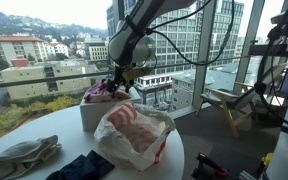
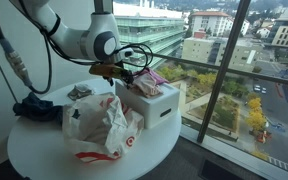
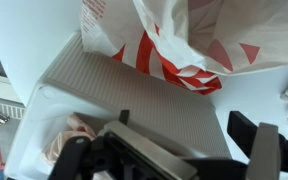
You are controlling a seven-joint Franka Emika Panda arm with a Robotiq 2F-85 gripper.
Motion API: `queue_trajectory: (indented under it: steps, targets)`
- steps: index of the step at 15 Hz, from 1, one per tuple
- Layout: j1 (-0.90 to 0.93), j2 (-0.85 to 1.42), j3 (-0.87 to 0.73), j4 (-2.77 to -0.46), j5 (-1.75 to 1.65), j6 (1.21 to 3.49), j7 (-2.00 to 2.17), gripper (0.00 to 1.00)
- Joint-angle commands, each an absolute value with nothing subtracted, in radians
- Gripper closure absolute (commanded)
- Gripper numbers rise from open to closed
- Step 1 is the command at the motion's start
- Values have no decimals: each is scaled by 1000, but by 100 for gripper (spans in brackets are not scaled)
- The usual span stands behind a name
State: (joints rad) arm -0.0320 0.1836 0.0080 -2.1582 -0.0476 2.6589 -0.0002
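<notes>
The jaws hang wide open and empty over pink crumpled cloth [image 1: 101, 92] in the white rectangular box [image 2: 160, 106]. A red-striped white plastic bag [image 1: 134, 135] lies beside it on the round white table [image 1: 52, 127].

Prob. upper-floor office/lab rm: floor-to-ceiling windows [image 2: 229, 60] w/ city bldgs [image 1: 19, 47] and treetops below, round white table [image 2: 34, 150] by the glass, dark carpet [image 1: 219, 145], robot arm [image 2: 84, 40] w/ black cabling [image 2: 9, 60].
</notes>
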Motion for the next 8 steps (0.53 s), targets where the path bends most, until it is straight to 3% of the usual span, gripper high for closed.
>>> queue_trajectory:
  steps: [1,8]
  targets:
    - [-10,329,-4,-1965,-70,2709,5,0]
    - [69,547,-163,-1752,-294,2832,98,0]
